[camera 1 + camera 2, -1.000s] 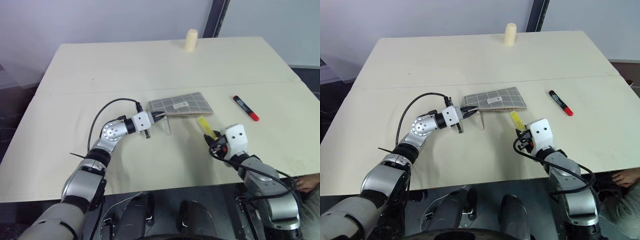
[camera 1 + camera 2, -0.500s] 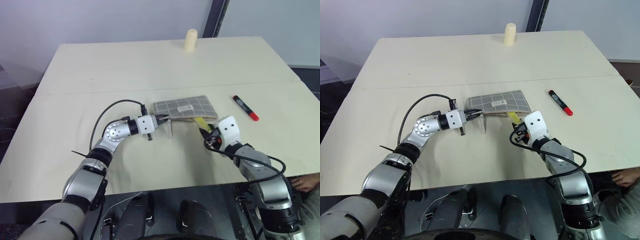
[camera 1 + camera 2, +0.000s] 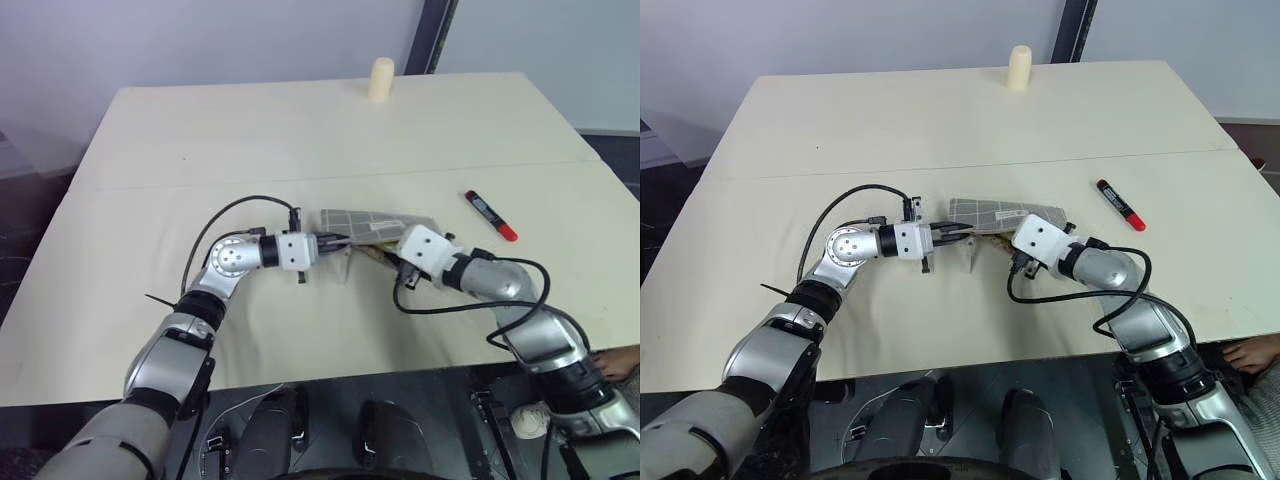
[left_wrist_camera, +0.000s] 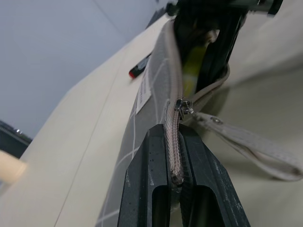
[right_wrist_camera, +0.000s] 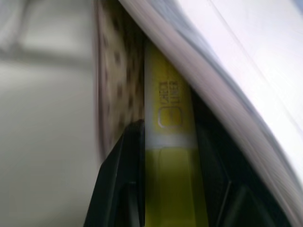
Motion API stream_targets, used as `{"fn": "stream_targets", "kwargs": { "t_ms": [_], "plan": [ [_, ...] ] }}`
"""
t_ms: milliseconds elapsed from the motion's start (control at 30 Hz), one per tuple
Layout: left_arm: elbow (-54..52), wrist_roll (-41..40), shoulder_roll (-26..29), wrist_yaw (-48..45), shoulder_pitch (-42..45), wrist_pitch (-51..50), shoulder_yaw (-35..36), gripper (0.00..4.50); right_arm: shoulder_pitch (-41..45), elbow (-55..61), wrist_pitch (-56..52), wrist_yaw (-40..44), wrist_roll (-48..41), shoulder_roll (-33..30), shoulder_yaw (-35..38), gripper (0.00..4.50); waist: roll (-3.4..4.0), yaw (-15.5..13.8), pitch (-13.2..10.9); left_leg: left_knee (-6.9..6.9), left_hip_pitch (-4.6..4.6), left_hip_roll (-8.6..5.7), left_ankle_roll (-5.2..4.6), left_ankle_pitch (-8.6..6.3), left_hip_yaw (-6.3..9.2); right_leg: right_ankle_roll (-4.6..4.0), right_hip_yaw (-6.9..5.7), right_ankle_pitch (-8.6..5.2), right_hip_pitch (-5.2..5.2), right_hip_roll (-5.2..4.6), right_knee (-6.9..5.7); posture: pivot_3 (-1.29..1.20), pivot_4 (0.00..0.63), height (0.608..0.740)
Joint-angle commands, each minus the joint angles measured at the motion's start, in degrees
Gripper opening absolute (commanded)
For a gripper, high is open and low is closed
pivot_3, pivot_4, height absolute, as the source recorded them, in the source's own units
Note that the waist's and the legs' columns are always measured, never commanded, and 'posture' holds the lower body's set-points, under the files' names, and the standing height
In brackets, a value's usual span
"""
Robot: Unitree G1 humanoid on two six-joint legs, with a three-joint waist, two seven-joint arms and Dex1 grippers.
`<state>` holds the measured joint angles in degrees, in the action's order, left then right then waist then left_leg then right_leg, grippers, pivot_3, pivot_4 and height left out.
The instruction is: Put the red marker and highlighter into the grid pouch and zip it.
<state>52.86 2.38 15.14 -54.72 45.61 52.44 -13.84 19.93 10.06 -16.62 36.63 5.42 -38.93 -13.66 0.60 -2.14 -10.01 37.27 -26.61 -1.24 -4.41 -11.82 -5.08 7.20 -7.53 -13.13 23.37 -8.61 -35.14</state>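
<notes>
The grid pouch (image 3: 378, 221) lies mid-table, its near zipper edge lifted and its mouth gaping. My left gripper (image 3: 336, 240) is shut on that zipper edge (image 4: 174, 156), just short of the slider, and holds the mouth open. My right gripper (image 3: 388, 254) is shut on the yellow highlighter (image 5: 169, 142), and the highlighter's front end sits inside the pouch mouth against the dotted lining. From the left wrist the highlighter (image 4: 191, 73) shows between the pouch lips. The red marker (image 3: 491, 216) lies flat on the table to the right of the pouch, apart from both grippers.
A cream cylinder (image 3: 381, 80) stands at the table's far edge. A pale strap (image 4: 246, 144) trails from the pouch's zipper end onto the table. A person's hand (image 3: 615, 366) rests past the near right corner.
My right gripper has swung forward and left, carrying the highlighter from the table in front of the pouch into its mouth. The left gripper drew the zipper edge slightly right, lifting the pouch's near side.
</notes>
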Motion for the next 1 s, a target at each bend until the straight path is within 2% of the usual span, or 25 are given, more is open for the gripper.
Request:
{"fn": "stream_targets", "kwargs": {
  "t_ms": [33, 100, 167, 233, 333, 367, 600, 767, 900, 1000],
  "plan": [
    [-3.82, -4.49, -0.69, -2.82, 0.13, -1.02, 0.77, 0.00, 1.51, -2.30, 7.54, 1.90, 2.52, -0.56, -1.98, 0.91, 0.00, 0.02, 0.00, 0.02, 0.01, 0.00, 0.00, 0.00, 0.00, 0.00, 0.00, 0.00, -0.01, 0.02, 0.00, 0.00, 0.150, 0.740],
    [-4.37, -5.27, -0.70, -3.27, 0.04, -2.07, 1.11, 0.00, 1.51, -3.83, 9.77, 2.20, 2.69, -0.29, -1.48, 0.91, 0.00, 0.02, 0.00, 0.03, 0.01, 0.00, 0.00, 0.00, 0.00, 0.00, 0.00, 0.00, -0.02, 0.02, -0.01, 0.00, 0.150, 0.740],
    [-4.06, -4.99, -0.38, -2.65, 0.20, -2.93, 1.50, 0.00, 1.12, -4.70, 10.45, 1.48, 1.17, 0.50, 1.12, 1.97, 0.00, 0.01, 0.00, 0.05, 0.01, 0.00, 0.00, 0.00, 0.00, 0.00, 0.00, 0.00, -0.02, 0.03, -0.03, 0.00, 0.150, 0.740],
    [-4.07, -4.77, -0.11, -2.24, 0.11, -3.39, 1.66, 0.00, 0.55, -4.56, 11.86, 1.69, 1.35, 0.07, 1.77, 2.71, 0.00, 0.06, 0.00, 0.05, 0.01, 0.00, -0.08, 0.05, 0.00, 0.00, 0.00, 0.01, -0.02, 0.03, -0.04, 0.00, 0.150, 0.740],
    [-4.33, -5.32, 0.08, -2.44, -0.34, -3.51, 1.94, 0.00, -1.49, -0.98, 12.53, 3.04, -1.37, -0.53, 4.52, 4.32, -0.01, -0.06, 0.00, 0.05, 0.01, 0.00, -0.08, 0.05, 0.00, 0.00, 0.00, 0.00, -0.01, 0.03, -0.06, 0.00, 0.150, 0.740],
    [-4.56, -5.75, 0.08, -2.49, -0.48, -3.85, 2.18, 0.00, -2.49, 0.91, 12.78, 3.78, -2.94, -0.97, 6.02, 4.47, -0.01, -0.05, 0.00, 0.04, 0.01, 0.00, -0.08, 0.05, 0.01, 0.00, 0.00, 0.00, -0.01, 0.03, -0.05, 0.00, 0.150, 0.740],
    [-3.88, -5.21, 0.58, -1.60, -0.43, -4.18, 2.98, 0.00, -14.74, 16.31, 3.05, 7.72, -20.36, -0.43, 18.36, 4.47, -0.02, -0.24, -0.01, 0.04, 0.01, 0.00, 0.00, -0.01, 0.04, 0.00, 0.00, 0.01, -0.07, 0.00, -0.04, 0.00, 0.150, 0.740],
    [-2.93, -4.44, 0.47, -0.61, -0.30, -4.24, 2.93, 0.00, -27.09, 23.77, 3.35, 6.42, -24.01, 1.09, 24.03, 4.47, -0.04, -0.18, -0.02, 0.04, 0.02, 0.00, 0.00, -0.02, 0.05, 0.00, -0.01, 0.00, -0.11, -0.03, -0.01, 0.00, 0.150, 0.740],
    [-1.90, -3.46, 0.30, 0.36, -0.32, -3.89, 2.52, 0.00, -25.88, 21.88, 0.12, -1.57, -28.08, 6.35, 30.77, 4.47, -0.04, 0.01, -0.02, 0.04, 0.09, 0.05, 0.02, -0.02, 0.03, -0.06, 0.04, 0.05, -0.11, -0.01, -0.02, 0.00, 0.150, 0.740],
    [-1.46, -2.68, -0.18, 1.36, -0.15, -3.80, 2.26, 0.00, -22.83, 16.14, -2.41, -7.57, -23.89, 5.89, 33.96, 4.47, -0.04, -0.06, -0.02, 0.04, 0.10, 0.06, 0.02, -0.02, 0.02, -0.09, 0.04, 0.04, -0.10, -0.02, 0.00, 0.00, 0.150, 0.740]
  ]
}}
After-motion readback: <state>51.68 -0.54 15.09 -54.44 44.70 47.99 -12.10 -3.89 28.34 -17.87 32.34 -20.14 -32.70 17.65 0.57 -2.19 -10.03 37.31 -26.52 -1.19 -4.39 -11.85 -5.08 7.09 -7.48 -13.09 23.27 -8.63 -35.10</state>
